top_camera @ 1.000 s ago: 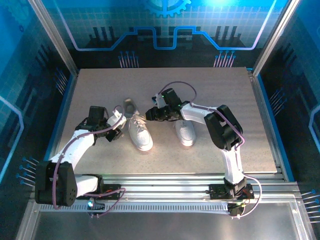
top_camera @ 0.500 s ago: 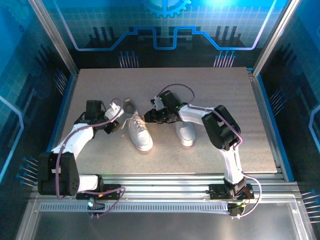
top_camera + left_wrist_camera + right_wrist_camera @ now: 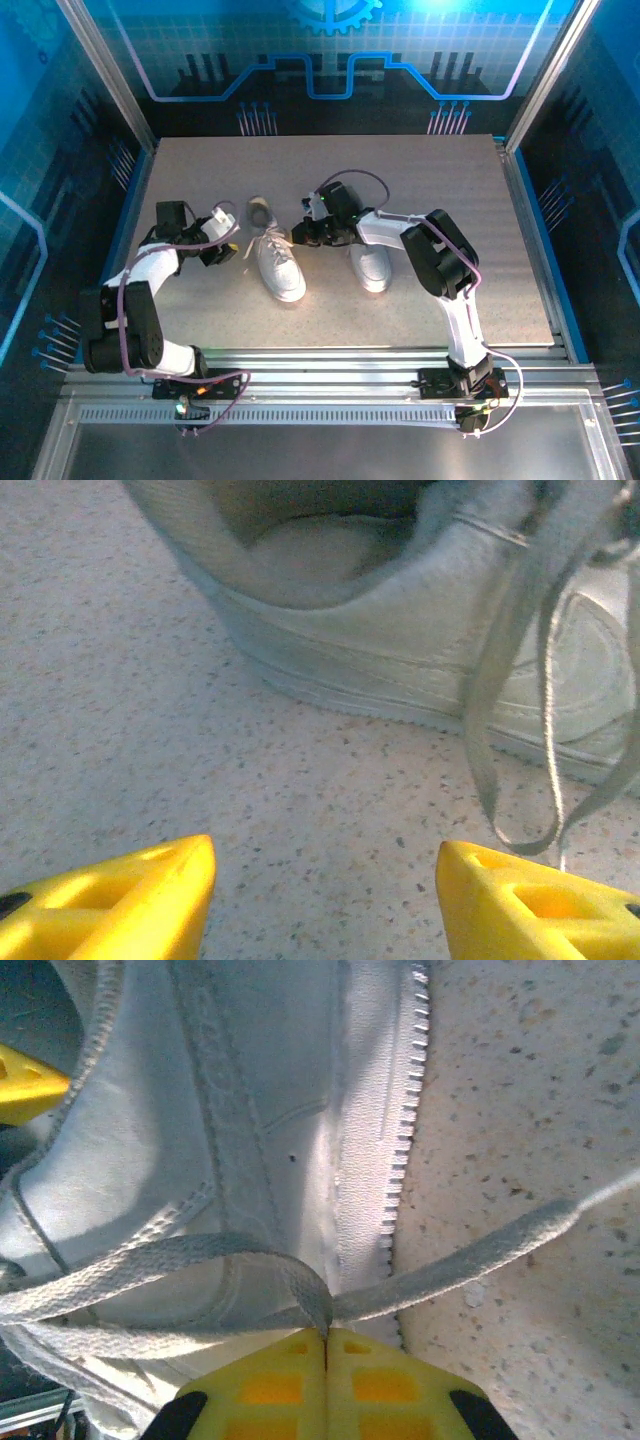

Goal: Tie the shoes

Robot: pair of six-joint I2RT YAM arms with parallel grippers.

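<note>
Two white shoes lie side by side on the table, the left shoe (image 3: 277, 264) and the right shoe (image 3: 371, 264). My left gripper (image 3: 224, 247) hovers just left of the left shoe's heel. In the left wrist view it is open (image 3: 325, 870) over bare table, with the heel (image 3: 400, 650) ahead and loose laces (image 3: 480, 750) hanging to the right. My right gripper (image 3: 304, 232) sits between the shoes at the left shoe's laces. In the right wrist view it is shut (image 3: 326, 1334) on a white lace (image 3: 300, 1285) that loops across the shoe's side (image 3: 260, 1100).
The speckled beige table (image 3: 430, 180) is walled by a blue enclosure with metal posts (image 3: 110, 80). An aluminium rail (image 3: 330, 365) runs along the near edge by the arm bases. Open table lies behind the shoes and to the far right.
My right gripper has shut on the lace. My left gripper has opened wider, and its arm has moved a little toward the far side of the table.
</note>
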